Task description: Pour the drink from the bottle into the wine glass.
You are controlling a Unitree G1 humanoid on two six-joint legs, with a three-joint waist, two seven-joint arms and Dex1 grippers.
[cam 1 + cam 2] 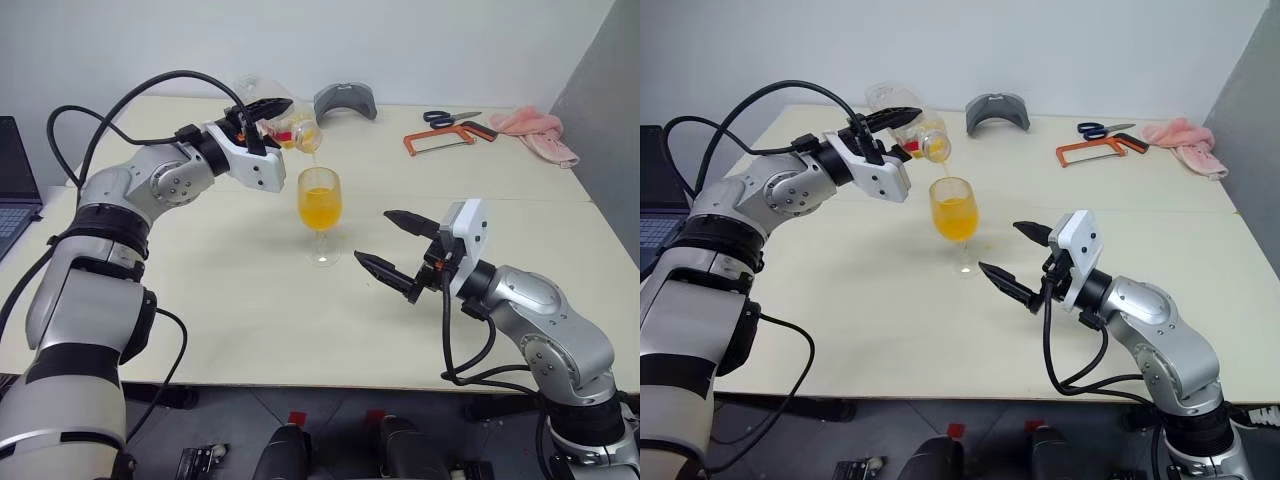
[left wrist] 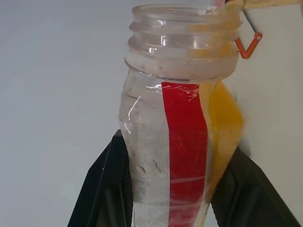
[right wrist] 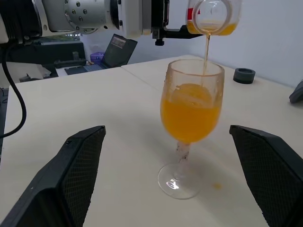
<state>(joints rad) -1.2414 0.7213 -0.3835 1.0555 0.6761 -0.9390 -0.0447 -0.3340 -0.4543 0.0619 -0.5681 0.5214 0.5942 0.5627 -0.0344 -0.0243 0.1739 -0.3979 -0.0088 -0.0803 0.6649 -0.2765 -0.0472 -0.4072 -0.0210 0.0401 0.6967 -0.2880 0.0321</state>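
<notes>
Drink (image 3: 191,111) fills most of the wine glass (image 1: 320,212) at frame centre; my left gripper (image 1: 262,113) clamps the tipped bottle (image 1: 296,131), nearly drained; my right gripper (image 1: 397,245) gapes, idle.

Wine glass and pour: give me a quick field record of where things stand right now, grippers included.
wine glass: upright on the table, roughly two-thirds full of drink
bottle: uncapped, tipped mouth-down above the glass
stream: thin, falling into the bowl
left gripper: shut on the bottle
right gripper: open, beside the glass, not touching
spill: small orange spot near the glass foot
behind: scissors, hacksaw, pink cloth
</notes>
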